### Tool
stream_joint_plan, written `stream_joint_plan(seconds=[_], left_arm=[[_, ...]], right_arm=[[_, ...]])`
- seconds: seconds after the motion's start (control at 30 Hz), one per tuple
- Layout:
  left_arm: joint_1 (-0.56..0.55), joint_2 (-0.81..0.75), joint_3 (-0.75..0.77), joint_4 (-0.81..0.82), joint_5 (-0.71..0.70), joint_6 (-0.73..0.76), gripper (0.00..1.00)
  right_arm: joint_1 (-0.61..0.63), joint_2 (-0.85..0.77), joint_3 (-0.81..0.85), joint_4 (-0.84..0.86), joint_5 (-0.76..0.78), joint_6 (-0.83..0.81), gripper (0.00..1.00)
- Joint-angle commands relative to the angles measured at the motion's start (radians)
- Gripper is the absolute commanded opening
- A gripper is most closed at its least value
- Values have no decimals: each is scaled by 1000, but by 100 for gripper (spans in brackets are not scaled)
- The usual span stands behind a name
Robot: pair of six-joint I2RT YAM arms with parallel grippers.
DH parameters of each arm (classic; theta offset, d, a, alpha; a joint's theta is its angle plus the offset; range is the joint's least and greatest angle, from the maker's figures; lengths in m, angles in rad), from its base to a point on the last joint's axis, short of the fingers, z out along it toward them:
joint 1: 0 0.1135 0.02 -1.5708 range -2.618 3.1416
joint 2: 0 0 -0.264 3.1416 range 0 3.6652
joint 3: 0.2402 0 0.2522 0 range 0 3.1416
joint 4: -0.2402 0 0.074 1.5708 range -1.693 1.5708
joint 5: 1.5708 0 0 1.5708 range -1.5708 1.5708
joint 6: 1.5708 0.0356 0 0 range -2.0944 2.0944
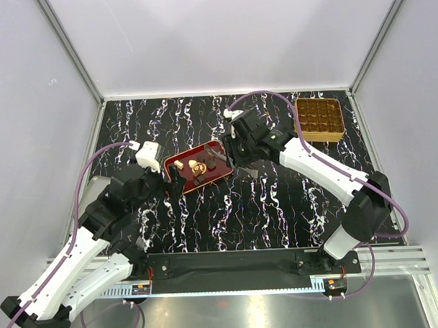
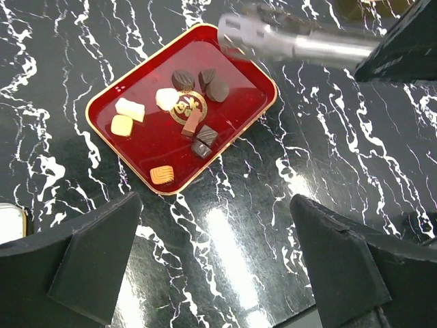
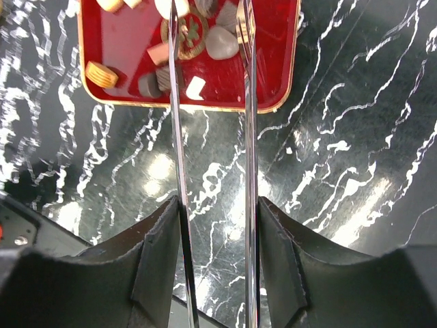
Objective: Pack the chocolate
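The chocolate lumps lie on a red tray [image 2: 140,147]: pale ones [image 2: 130,109] at its left, dark ones [image 2: 217,89] by the gold emblem, a striped tan one [image 2: 162,175] near the front rim. My right gripper [image 3: 215,236] is shut on metal tongs [image 3: 247,137], whose two blades reach over the tray [image 3: 276,61] and stand apart, with a dark chocolate [image 3: 220,42] between them. The tongs also show blurred in the left wrist view [image 2: 293,44]. My left gripper [image 2: 215,263] is open and empty over the table, just short of the tray. In the top view the tray [image 1: 217,147] lies between both grippers.
A square golden box [image 1: 319,119] with a grid of compartments stands at the back right of the black marbled table [image 1: 264,205]. White walls close in the table on three sides. A white object [image 2: 8,222] sits at the left edge of the left wrist view.
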Motion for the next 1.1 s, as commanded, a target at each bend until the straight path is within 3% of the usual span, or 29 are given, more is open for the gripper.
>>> stream_joint_plan(seconds=[0.0,0.33,1.07], left_arm=[[2,-17,0,27,-34,18,99],[2,-17,1,30,-22,14,99],[2,-30,-2,35,-25,16,99]], right_arm=[[28,10,-23,40,43,5,53],[97,47,-105,86,107,-6,54],[137,185,-54,111,193,-29,53]])
